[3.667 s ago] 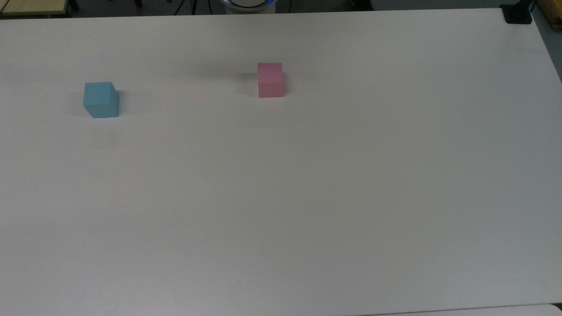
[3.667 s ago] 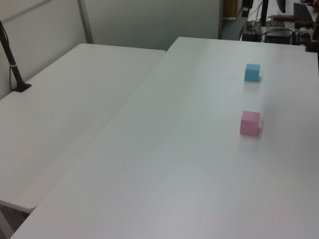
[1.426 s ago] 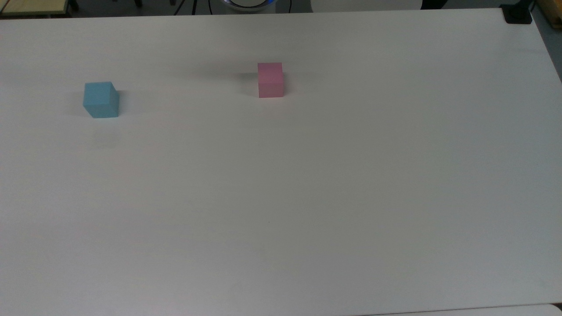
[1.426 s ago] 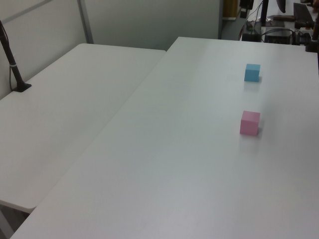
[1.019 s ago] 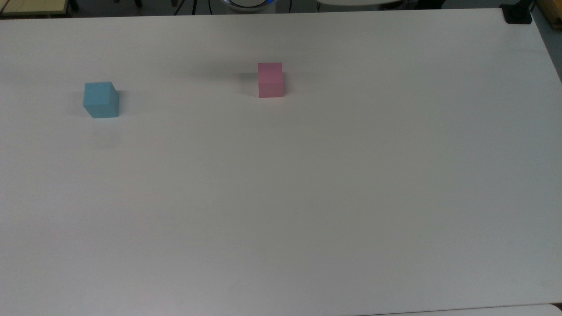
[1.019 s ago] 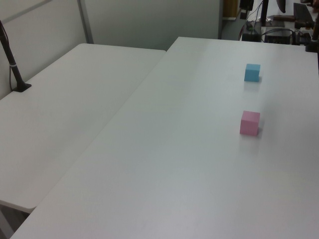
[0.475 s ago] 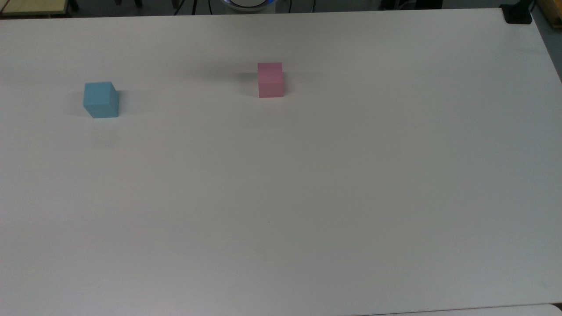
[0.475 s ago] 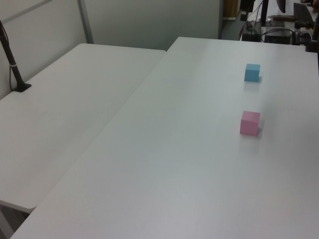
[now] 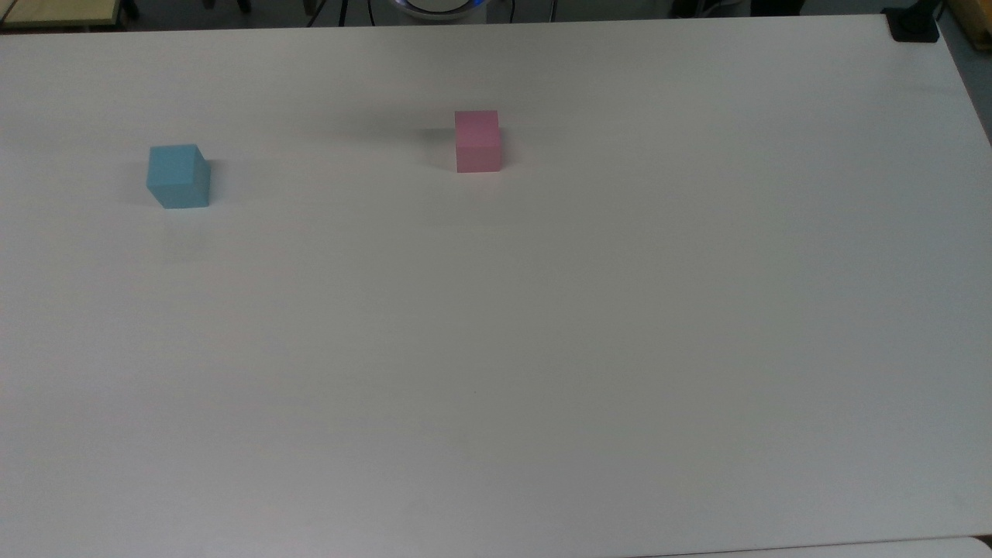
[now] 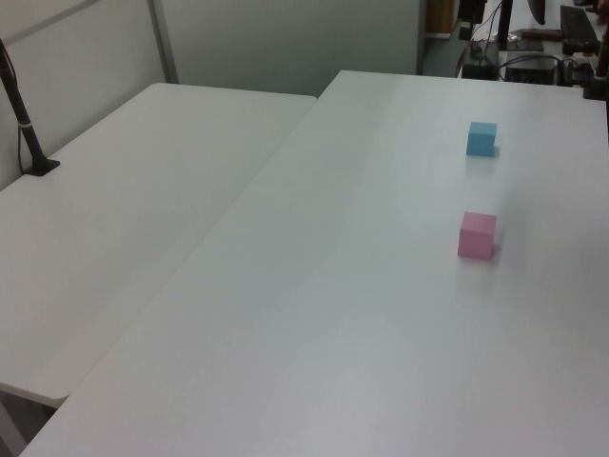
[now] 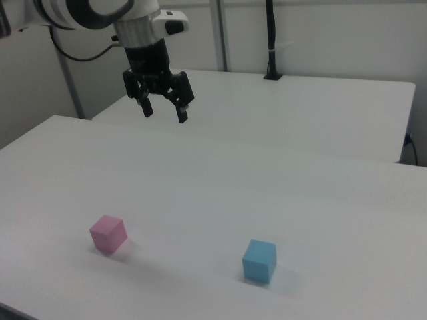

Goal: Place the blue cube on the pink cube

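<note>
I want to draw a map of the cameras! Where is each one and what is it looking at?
Top view: sits high, looking down on the white table, with the blue cube on the top view's left of the pink cube.
Left view: looks along the table from one end, the pink cube nearer than the blue cube.
Right view: looks across the table from low at its edge, both cubes up front; the robot's open hand hangs in the air behind them.
All three share the two cubes, standing apart.

Even, soft indoor light; faint shadows beside the cubes on the table (image 9: 542,349).
</note>
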Controlling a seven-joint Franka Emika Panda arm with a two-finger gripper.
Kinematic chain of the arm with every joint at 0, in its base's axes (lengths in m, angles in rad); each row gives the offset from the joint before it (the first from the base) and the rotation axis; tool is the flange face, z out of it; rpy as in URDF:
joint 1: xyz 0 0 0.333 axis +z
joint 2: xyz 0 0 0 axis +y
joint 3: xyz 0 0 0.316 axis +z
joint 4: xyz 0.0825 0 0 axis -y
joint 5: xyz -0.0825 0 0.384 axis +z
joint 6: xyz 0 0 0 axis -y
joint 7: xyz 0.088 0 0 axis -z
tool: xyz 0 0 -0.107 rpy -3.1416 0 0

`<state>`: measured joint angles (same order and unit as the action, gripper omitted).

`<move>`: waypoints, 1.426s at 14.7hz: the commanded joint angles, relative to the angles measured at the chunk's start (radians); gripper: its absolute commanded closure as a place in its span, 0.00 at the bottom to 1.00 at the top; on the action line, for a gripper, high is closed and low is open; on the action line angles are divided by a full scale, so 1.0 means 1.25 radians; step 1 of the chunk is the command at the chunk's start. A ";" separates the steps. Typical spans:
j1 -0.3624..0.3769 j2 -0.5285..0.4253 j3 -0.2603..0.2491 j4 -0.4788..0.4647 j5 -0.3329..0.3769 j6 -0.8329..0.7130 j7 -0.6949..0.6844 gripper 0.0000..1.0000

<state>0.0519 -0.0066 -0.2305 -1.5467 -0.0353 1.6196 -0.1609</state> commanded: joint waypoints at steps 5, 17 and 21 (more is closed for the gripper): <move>0.000 -0.014 -0.008 -0.016 0.014 -0.007 -0.042 0.00; -0.035 0.002 -0.128 -0.136 0.014 0.124 -0.281 0.00; -0.061 0.057 -0.135 -0.159 0.014 0.199 -0.281 0.00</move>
<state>-0.0047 0.0261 -0.3931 -1.7169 -0.0353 1.8014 -0.4896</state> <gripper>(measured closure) 0.000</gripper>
